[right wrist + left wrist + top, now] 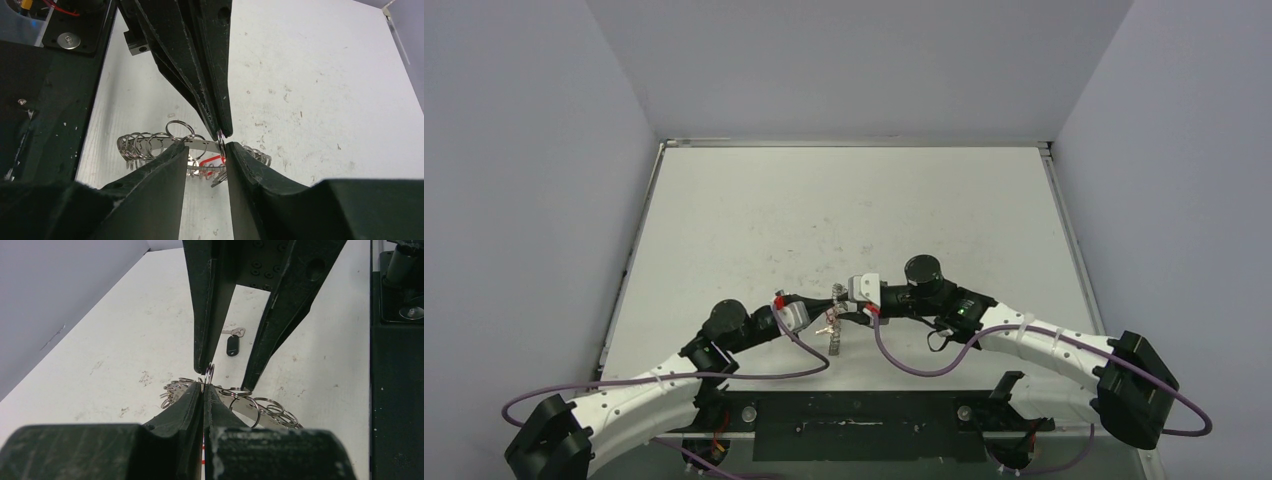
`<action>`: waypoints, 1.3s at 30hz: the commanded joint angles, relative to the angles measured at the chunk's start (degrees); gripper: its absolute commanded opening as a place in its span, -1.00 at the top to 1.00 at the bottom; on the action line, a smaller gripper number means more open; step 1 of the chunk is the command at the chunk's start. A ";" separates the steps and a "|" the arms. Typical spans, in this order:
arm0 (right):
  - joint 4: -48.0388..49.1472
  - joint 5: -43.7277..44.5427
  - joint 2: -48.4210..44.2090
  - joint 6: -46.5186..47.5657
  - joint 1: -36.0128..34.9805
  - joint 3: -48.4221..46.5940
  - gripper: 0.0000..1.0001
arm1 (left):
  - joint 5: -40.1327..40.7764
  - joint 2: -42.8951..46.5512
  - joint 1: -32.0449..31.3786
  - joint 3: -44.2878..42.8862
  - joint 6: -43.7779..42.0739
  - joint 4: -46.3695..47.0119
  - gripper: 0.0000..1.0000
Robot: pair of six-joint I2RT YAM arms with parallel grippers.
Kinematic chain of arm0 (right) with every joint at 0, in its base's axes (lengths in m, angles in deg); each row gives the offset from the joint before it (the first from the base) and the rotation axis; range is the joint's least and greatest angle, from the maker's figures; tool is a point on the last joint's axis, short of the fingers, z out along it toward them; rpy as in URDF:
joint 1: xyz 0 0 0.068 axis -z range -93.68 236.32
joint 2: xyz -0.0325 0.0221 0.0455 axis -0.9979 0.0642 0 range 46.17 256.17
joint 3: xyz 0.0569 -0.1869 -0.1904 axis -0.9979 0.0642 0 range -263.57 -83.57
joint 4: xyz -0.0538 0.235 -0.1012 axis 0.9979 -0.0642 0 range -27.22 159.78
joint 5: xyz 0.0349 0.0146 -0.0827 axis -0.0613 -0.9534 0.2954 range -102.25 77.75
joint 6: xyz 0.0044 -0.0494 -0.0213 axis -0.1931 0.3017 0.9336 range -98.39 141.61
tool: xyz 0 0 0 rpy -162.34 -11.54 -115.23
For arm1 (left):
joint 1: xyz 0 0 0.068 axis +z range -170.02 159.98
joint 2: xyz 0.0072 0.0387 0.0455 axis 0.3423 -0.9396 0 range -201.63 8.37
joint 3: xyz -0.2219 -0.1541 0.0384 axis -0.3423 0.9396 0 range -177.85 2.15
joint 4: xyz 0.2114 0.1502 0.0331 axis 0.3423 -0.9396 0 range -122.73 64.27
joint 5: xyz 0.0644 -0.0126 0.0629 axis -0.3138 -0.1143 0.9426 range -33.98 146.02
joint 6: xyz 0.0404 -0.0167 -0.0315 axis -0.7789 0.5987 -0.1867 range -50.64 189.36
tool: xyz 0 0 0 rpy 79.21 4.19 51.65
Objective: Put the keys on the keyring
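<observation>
My left fingers (pixel 187 405) pinch the keyring (pixel 165 145), a silver band fringed with loops; my right fingers (pixel 165 180) spread around it.

Two arms on show: the left arm (pixel 634 392) and the right arm (pixel 1044 345) share white shells dotted with small holes, black joints and chunky black shoulder housings. A purple cable (pixel 754 377) runs along the left one, and another purple cable (pixel 924 368) runs along the right. Small red patches sit by the wrists, and a green light (pixel 964 309) glows on the right forearm. Close up, the left hand (pixel 204 385) and right hand (pixel 206 146) are dark, tapered, scuffed plastic — white flecks along the edges.
</observation>
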 commanded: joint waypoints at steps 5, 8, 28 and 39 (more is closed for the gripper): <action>-3.36 1.46 -1.63 4.03 -0.66 -4.94 0.41 | -1.19 -0.81 -0.08 -3.88 -0.21 2.11 1.00; -3.59 1.82 -1.59 4.31 -0.68 -5.11 0.39 | -1.44 -1.27 -0.17 -4.13 -0.22 2.19 1.00; 3.59 26.73 -12.07 -27.73 10.33 1.25 -1.00 | 0.06 -0.11 -0.43 -3.19 -0.09 1.16 1.00; -26.32 56.35 -21.39 -49.35 11.97 1.96 -1.00 | 1.04 0.45 -0.58 -2.75 0.32 0.83 1.00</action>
